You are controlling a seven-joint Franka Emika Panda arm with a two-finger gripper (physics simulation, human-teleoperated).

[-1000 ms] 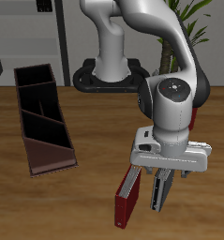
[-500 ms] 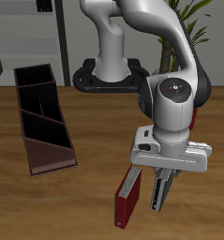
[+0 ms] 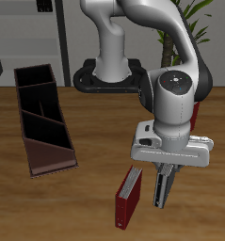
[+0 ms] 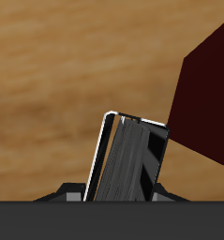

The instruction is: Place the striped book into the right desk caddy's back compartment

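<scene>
The claw (image 3: 167, 184) hung low in the lower right of the exterior frame, its 2 fingers (image 3: 161, 188) pointing down and pinched on the striped book (image 3: 166, 186), which stood on edge between them as a thin dark slab. In the wrist view the striped book (image 4: 128, 159) filled the middle close to the lens, grey-black stripes and a white edge running lengthwise, slightly tilted. Whether its bottom edge touched the wooden surface (image 3: 86, 202) or sat just clear of it could not be told.

Just beside the claw, toward the frame's lower centre, a dark red book (image 3: 129, 198) stood upright on the surface; the same dark red book (image 4: 202, 98) loomed as a maroon slab in the wrist view, near the striped one but apart from it.

Well away, at the left of the exterior frame, the right desk caddy (image 3: 48, 158) lay long and narrow, maroon-brown outside, black inside, with 4 sections. Its back compartment (image 3: 34, 77), the squarish end section highest in the frame, showed only black floor.
</scene>
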